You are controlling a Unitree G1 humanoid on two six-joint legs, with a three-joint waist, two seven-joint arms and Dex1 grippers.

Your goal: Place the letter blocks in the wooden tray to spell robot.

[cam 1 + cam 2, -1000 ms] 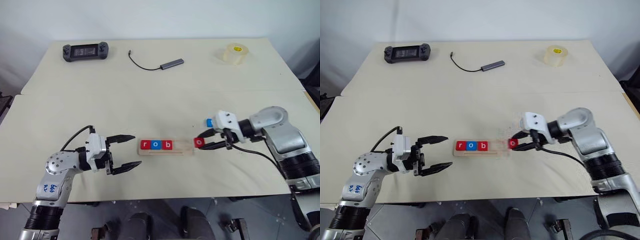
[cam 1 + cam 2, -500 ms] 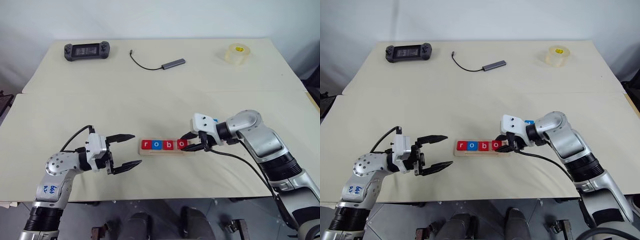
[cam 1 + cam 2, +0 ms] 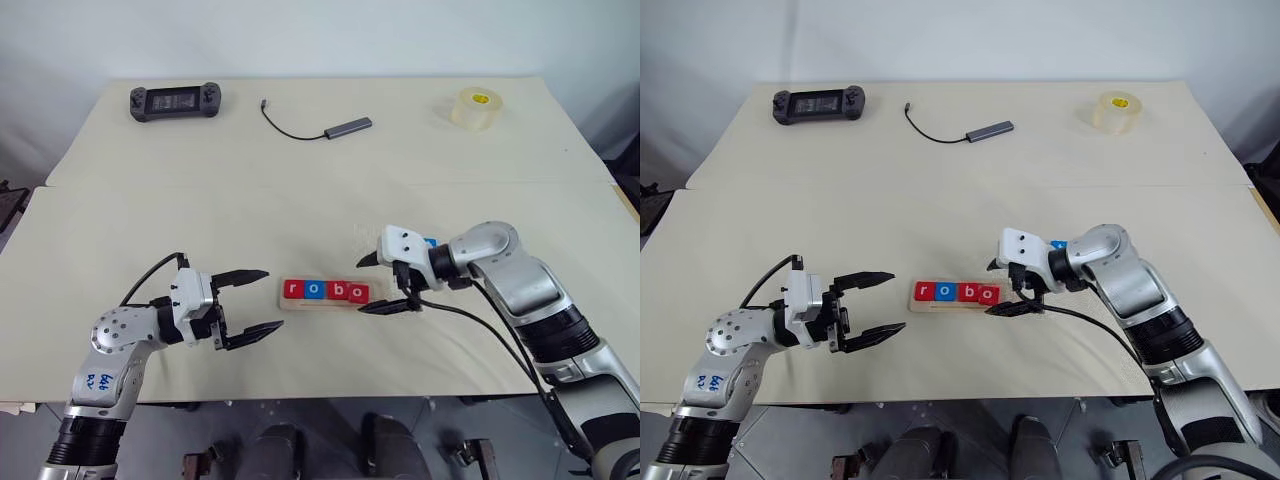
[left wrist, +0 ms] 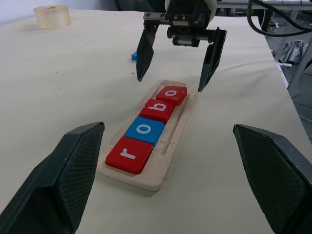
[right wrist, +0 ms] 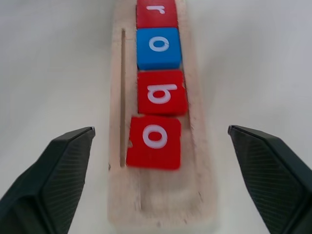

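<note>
The wooden tray (image 3: 378, 298) lies at the table's front middle. In it sit a red r (image 3: 292, 289), a blue o (image 3: 313, 289), a red b (image 3: 337, 291) and a red o (image 5: 154, 141), the last one slightly askew. My right gripper (image 3: 361, 287) stands open at the tray's right end, its fingers straddling the red o without touching it. One more blue letter block (image 3: 1058, 244) lies on the table just behind that gripper. Left of the tray, a short gap away, my left gripper (image 3: 270, 300) is open and holds nothing.
A black game controller (image 3: 171, 101) lies at the far left. A dark cable with a grey hub (image 3: 340, 128) sits at the far middle, and a roll of clear tape (image 3: 473, 107) at the far right. A seam crosses the tabletop.
My right gripper carried the red o leftward into the tray's fourth place, then opened and let it go. The left arm stayed still.
</note>
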